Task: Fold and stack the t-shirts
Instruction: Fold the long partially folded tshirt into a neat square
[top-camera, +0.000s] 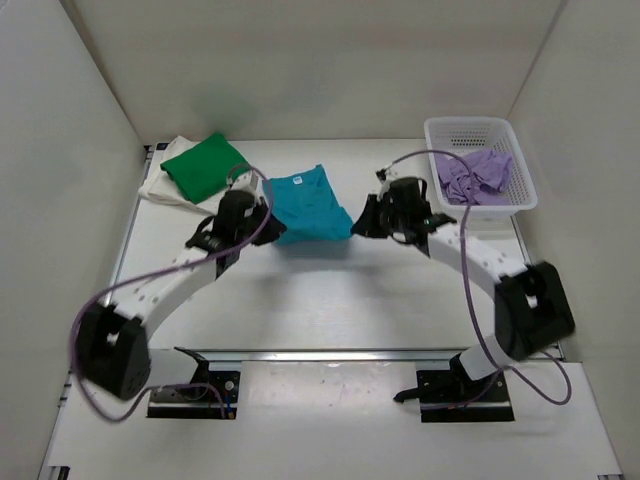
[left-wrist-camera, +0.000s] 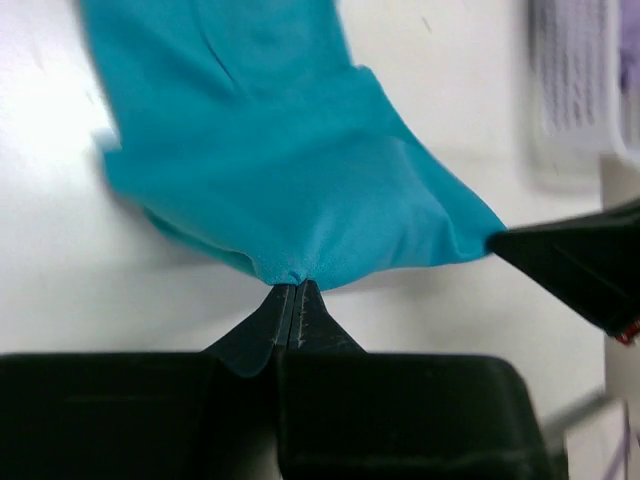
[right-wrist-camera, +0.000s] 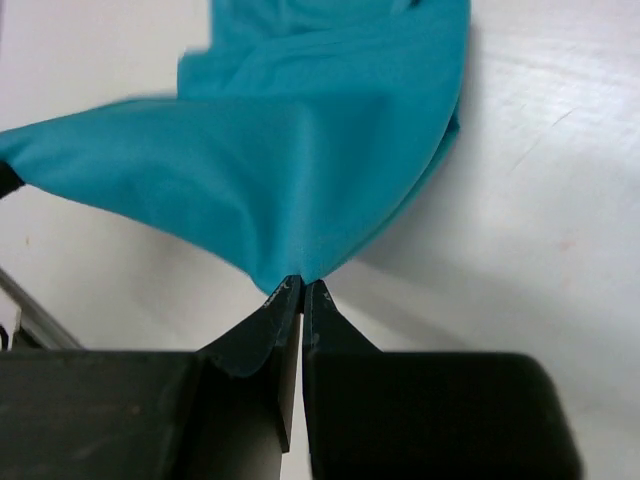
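The teal t-shirt (top-camera: 308, 205) lies in the middle of the table, its near edge lifted between both grippers. My left gripper (top-camera: 268, 232) is shut on the shirt's near left corner; in the left wrist view the gripper (left-wrist-camera: 295, 287) pinches the teal cloth (left-wrist-camera: 290, 160). My right gripper (top-camera: 362, 224) is shut on the near right corner; in the right wrist view the gripper (right-wrist-camera: 303, 285) pinches the teal cloth (right-wrist-camera: 300, 150). A folded green t-shirt (top-camera: 205, 165) lies on a cream-white t-shirt (top-camera: 160, 183) at the back left. A lilac t-shirt (top-camera: 472, 176) sits in the basket.
The white mesh basket (top-camera: 515, 150) stands at the back right. White walls enclose the table on three sides. A metal rail (top-camera: 350, 354) runs along the near edge by the arm bases. Purple cables loop from both arms.
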